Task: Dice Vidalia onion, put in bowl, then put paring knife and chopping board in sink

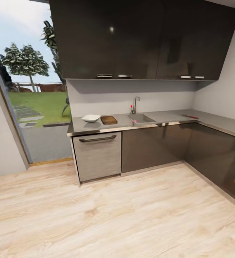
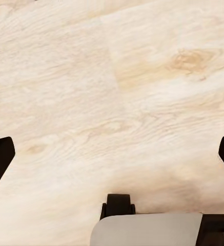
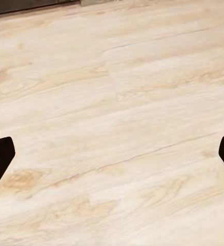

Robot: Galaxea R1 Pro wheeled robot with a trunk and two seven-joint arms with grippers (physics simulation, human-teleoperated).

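Across the pale wooden floor [image 1: 114, 215], the worktop [image 1: 167, 116] runs along the far wall and turns a corner at the right. The bowl [image 1: 91, 118] sits near the worktop's left end, with the chopping board [image 1: 109, 120] just beside it. The sink [image 1: 140, 118] lies to the board's right, tap [image 1: 135, 104] behind it. The paring knife [image 1: 191, 116] lies near the corner, well apart from the sink. The left gripper [image 2: 112, 154] and right gripper [image 3: 112, 154] both hang spread wide over the floor, pinching nothing.
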